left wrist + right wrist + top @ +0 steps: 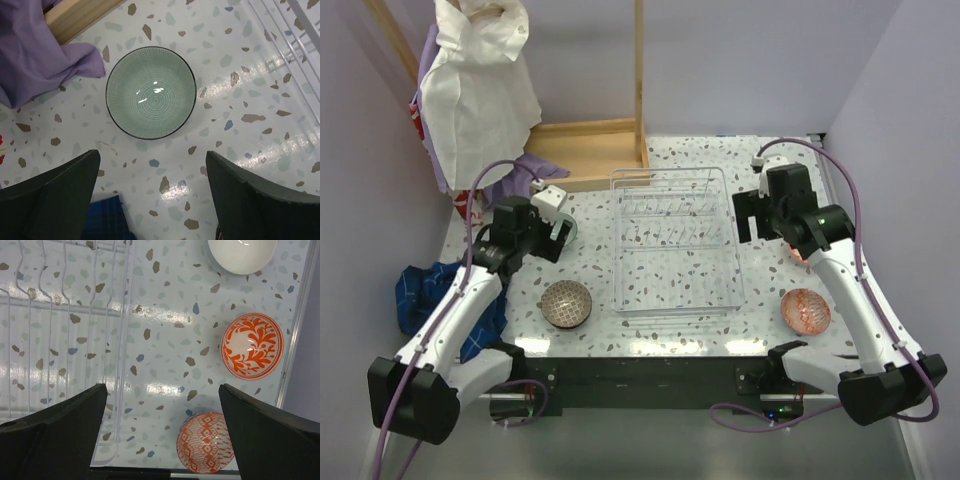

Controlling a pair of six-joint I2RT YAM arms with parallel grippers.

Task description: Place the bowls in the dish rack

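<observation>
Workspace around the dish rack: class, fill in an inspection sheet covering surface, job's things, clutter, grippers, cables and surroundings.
Surface: speckled terrazzo-pattern table, glossy, no spills seen.
Job's things: wire dish rack at centre, no bowls in it; green ribbed bowl and brown patterned bowl on its left; white bowl, orange leaf-pattern bowl and orange diamond-pattern bowl on its right, all upright on the table.
Clutter: purple cloth, blue plaid cloth, white cloth.
Grippers: left gripper open above the green ribbed bowl; right gripper open, empty.
Cables: purple cables along both arms.
Surroundings: wooden frame, lilac walls.
</observation>
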